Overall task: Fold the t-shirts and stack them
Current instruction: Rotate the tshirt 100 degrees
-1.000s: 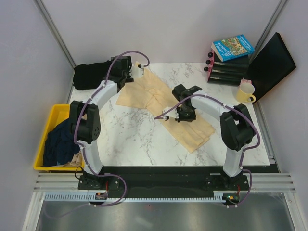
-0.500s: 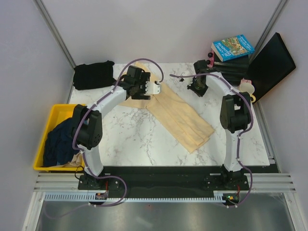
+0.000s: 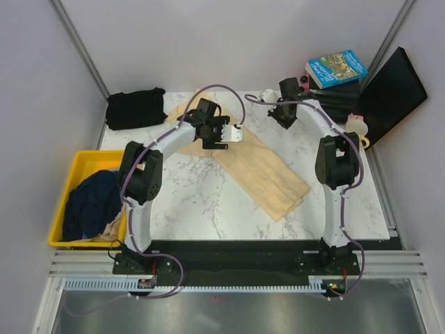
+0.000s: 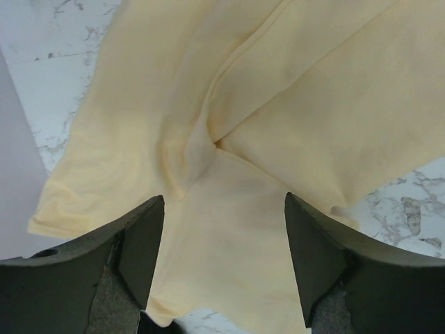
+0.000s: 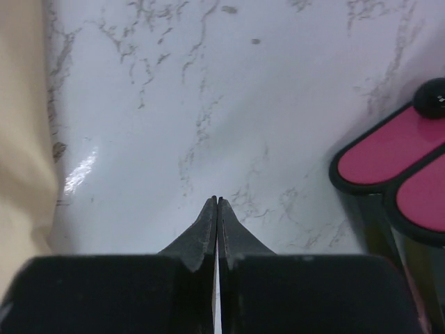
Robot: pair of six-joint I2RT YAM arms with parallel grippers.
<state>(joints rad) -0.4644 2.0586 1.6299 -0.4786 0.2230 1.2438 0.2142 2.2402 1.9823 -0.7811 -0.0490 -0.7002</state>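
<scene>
Mid-fold on the cream shirt [image 3: 261, 170], laid as a long diagonal strip across the table [image 3: 195, 198]; black shirt [image 3: 135, 108] at far left corner, navy shirt [image 3: 89, 203] in yellow bin [image 3: 83, 158]; left gripper [image 4: 222, 198] spread wide, empty, over a bunched crease; right gripper [image 5: 217, 202] pinched closed on nothing; next likely calls for grabbing the far end and folding it over

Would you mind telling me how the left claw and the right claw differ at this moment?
The left claw is open, jaws wide apart; the right claw is shut, tips touching. The left claw hovers over the cream-yellow t-shirt; the right claw hangs over the bare marble table, beside a pink-and-black object. Both hold nothing.
</scene>
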